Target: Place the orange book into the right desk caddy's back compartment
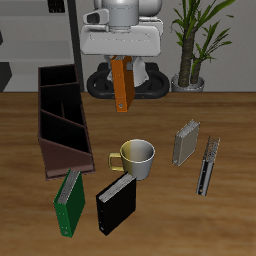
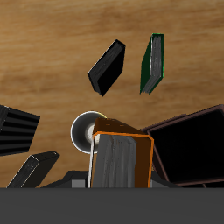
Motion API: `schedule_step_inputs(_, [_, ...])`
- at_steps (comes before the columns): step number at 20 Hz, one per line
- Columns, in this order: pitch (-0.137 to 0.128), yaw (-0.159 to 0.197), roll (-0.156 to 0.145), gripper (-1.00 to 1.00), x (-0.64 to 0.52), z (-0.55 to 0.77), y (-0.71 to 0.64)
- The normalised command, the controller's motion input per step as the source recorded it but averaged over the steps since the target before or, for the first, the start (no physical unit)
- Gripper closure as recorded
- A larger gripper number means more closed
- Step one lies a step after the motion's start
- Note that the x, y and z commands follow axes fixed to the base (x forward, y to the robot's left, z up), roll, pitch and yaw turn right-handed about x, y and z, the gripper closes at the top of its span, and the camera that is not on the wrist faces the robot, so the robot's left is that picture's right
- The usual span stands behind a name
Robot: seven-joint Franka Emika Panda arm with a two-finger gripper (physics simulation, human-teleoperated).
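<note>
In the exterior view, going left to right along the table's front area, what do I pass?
Green book → black book → mug → grey book → slim dark book.

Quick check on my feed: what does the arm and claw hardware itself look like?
The exterior view shows a white, rounded arm ending in a wide, pale grey, boxy claw body with no markings or cables showing. The wrist view shows a smooth dark grey band along the bottom edge.
</note>
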Motion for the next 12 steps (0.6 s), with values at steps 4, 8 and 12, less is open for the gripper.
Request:
schedule_step_inputs(4, [0.005, 0.063, -0.05, 1.0, -0.14, -0.09, -0.24])
schedule_step_inputs(8, [0.03, 0.15, -0.081, 1.0, -0.29, -0.22, -0.3])
schedule_step_inputs(12, [0.004, 0.074, -0.009, 1.0, -0.28, -0.05, -0.1])
